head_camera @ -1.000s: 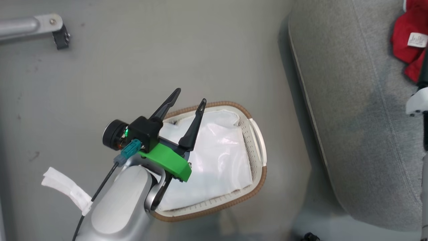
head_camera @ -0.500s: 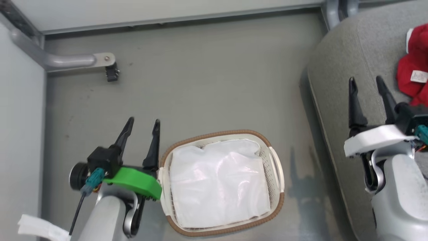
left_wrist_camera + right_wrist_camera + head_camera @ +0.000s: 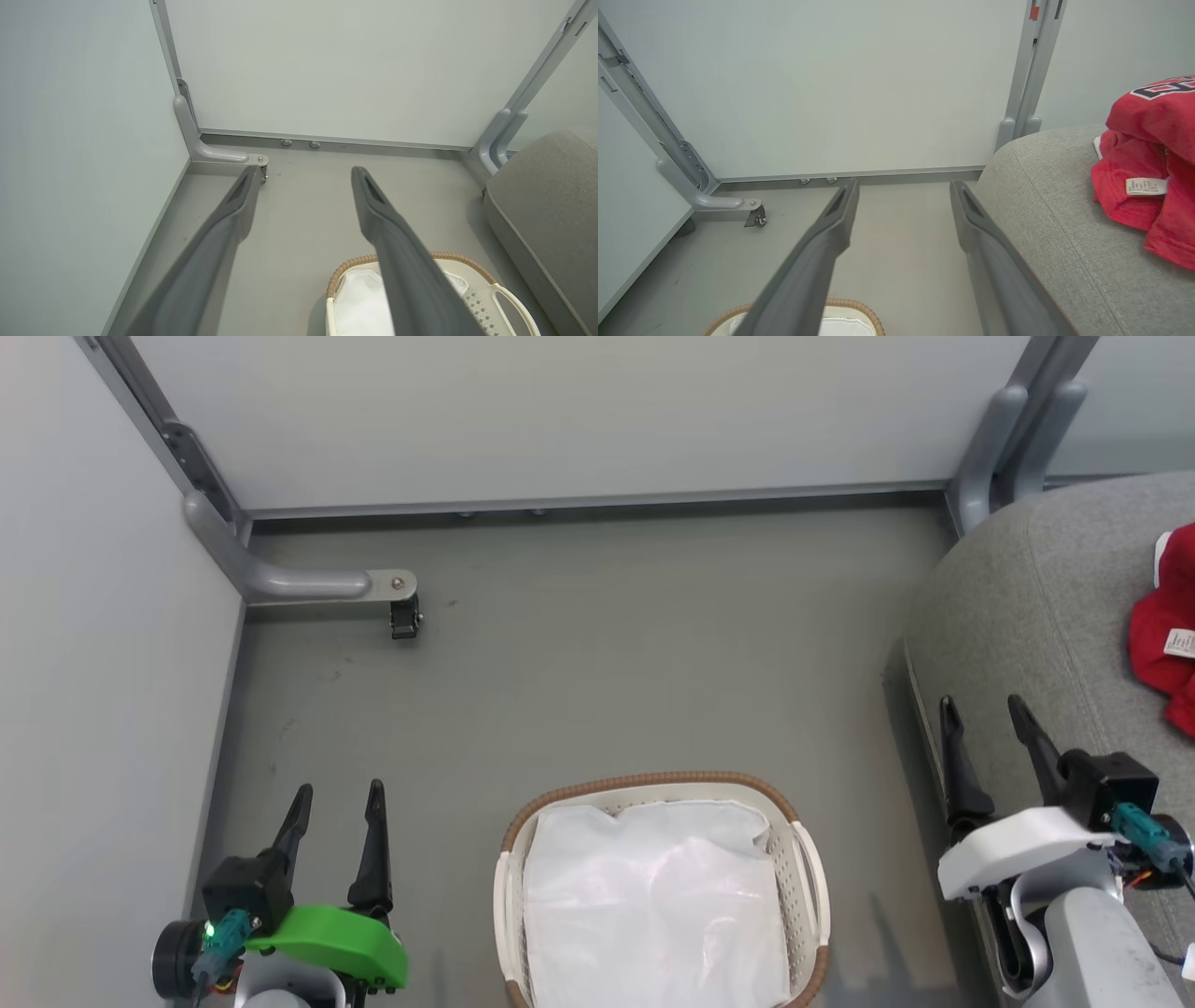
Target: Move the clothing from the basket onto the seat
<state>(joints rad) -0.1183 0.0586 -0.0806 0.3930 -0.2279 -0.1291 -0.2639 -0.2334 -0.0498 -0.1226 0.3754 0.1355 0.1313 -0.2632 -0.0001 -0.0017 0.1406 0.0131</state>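
The red clothing [image 3: 1165, 633] [image 3: 1153, 163] lies bunched on the grey seat [image 3: 1036, 616] [image 3: 1055, 205] at the right, its white tag showing. On the floor at bottom centre stands the white basket [image 3: 810, 868] [image 3: 507, 298] with a brown woven rim, holding a white liner [image 3: 653, 905]. My left gripper [image 3: 338, 795] [image 3: 303, 175] is open and empty over bare floor, left of the basket. Over the seat's left edge, my right gripper [image 3: 982, 707] [image 3: 903, 186] hangs open and empty, well left of the clothing.
Pale partition walls close off the back and left. A grey metal foot with a small black caster [image 3: 404, 616] juts out from the back-left corner, and grey posts [image 3: 1013, 439] rise at the back right beside the seat.
The head view has tilted up, so everything slid down the picture. Relative to the basket, my left gripper pulled back from over it to its left side. The right arm came into view beside the seat.
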